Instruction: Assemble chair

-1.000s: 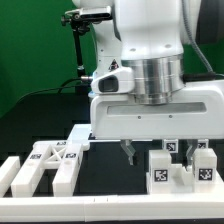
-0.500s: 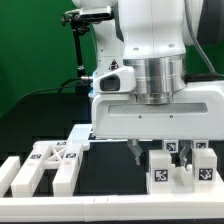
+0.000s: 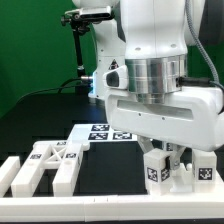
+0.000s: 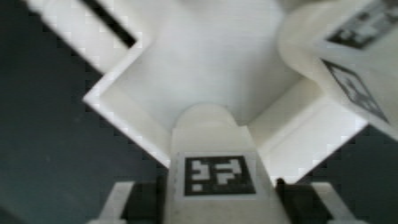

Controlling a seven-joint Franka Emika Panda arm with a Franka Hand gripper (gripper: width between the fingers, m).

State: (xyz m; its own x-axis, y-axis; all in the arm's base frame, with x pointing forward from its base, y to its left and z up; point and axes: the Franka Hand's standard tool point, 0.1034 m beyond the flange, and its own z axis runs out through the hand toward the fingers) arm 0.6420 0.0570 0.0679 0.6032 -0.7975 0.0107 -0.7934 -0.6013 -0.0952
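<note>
The chair is in loose white plastic parts with black-and-white tags. My gripper [image 3: 166, 152] has come down over the parts at the exterior view's right. A narrow tagged piece [image 3: 158, 172] stands between its fingers. In the wrist view this piece [image 4: 214, 140] fills the gap of the gripper [image 4: 210, 200], and both dark pads [image 4: 121, 200] lie against its sides. Beside it is a second tagged piece [image 3: 203, 166], which the wrist view also shows [image 4: 347, 50]. A flat white part [image 4: 178, 60] lies beyond the held piece.
A blocky tagged frame part [image 3: 45, 162] lies at the exterior view's left. A low white border rail [image 3: 100, 205] runs along the front. The marker board [image 3: 100, 132] lies flat behind the gripper. A black stand [image 3: 80, 40] rises in front of the green backdrop.
The hand has stayed in place at the tagged pieces. Its jaws have narrowed around the narrow piece. The marker board's tags now show behind it.
</note>
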